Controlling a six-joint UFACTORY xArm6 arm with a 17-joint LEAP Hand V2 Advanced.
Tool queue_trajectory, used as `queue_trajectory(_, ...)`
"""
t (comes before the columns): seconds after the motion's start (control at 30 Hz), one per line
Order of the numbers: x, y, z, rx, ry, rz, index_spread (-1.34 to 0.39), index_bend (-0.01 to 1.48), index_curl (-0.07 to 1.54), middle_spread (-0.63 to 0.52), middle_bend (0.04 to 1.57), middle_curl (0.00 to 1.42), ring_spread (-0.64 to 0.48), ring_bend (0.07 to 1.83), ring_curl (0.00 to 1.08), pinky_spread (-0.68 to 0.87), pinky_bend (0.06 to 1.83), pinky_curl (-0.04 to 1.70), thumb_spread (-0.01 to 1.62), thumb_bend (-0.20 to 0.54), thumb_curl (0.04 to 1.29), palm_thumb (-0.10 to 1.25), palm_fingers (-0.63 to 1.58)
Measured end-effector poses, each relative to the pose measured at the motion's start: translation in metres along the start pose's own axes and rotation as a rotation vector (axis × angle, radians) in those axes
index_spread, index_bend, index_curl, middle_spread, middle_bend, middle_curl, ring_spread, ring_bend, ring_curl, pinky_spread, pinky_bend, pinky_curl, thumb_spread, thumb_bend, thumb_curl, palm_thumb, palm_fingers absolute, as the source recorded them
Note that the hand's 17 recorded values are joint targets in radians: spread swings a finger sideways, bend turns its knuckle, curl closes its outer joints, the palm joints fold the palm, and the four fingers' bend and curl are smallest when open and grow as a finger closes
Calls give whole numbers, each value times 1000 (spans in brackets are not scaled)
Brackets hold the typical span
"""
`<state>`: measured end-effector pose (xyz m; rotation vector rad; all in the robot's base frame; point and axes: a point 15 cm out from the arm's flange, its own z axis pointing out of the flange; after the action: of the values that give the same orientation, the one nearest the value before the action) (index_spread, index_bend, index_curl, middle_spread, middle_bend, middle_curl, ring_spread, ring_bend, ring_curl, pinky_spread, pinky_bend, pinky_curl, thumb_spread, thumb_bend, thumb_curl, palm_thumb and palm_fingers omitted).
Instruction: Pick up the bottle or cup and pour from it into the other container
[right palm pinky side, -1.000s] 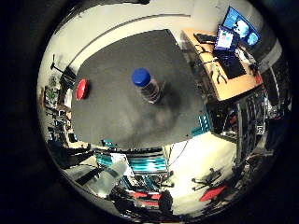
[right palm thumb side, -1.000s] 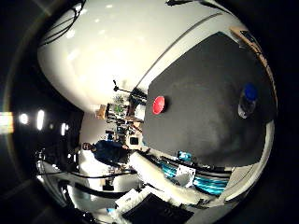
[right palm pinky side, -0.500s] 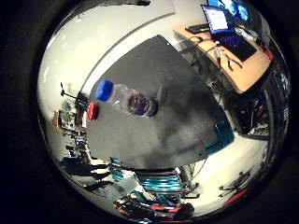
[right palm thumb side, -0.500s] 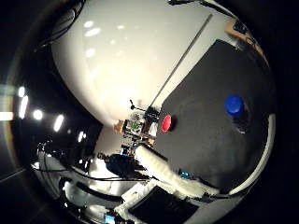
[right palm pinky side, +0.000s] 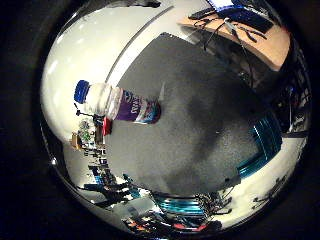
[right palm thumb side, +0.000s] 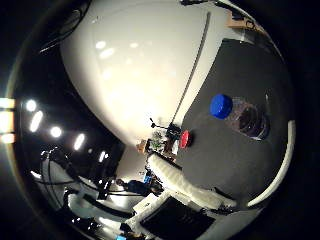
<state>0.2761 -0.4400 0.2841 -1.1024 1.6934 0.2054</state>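
Observation:
A clear plastic bottle (right palm pinky side: 118, 102) with a blue cap (right palm pinky side: 82, 92) and a purple label stands on the dark grey table (right palm pinky side: 200, 110). It also shows in the right thumb side palm view (right palm thumb side: 243, 117), where its cap (right palm thumb side: 221, 105) faces the palm. A small red cup (right palm pinky side: 106, 127) sits near the table's far edge, away from the bottle; it shows in the thumb side view too (right palm thumb side: 185, 139). My hand is above the table and off to the side of the bottle. The bottle is fairly large in the little finger side view, smaller in the thumb side view.
A wooden desk with a laptop (right palm pinky side: 238, 18) stands beyond one table edge. Teal frames (right palm pinky side: 266, 140) line another edge. Shelves with clutter (right palm thumb side: 160, 135) stand behind the red cup. A white arm part (right palm thumb side: 185, 187) reaches in at the thumb side view's edge.
Both views have swung, so the camera has moved. The bottle now looks larger and more side-on in the little finger side view. The bottle and the cup stay where they stood on the table.

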Motion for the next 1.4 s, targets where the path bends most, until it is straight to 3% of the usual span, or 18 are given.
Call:
queue_trajectory(0.83,33,3,75,-81,-111,55,-275,159,285,-17,294,345,101,522,220,407,747,-4,962,-29,299,448,242)
queue_trajectory(1.07,30,5,95,-125,-135,67,-222,154,273,-11,307,349,85,632,229,384,853,-4,967,-22,305,491,336)
queue_trajectory(1.4,21,20,122,-281,-105,51,-181,184,299,-12,488,403,-22,938,279,101,986,-17,979,-21,325,607,628)
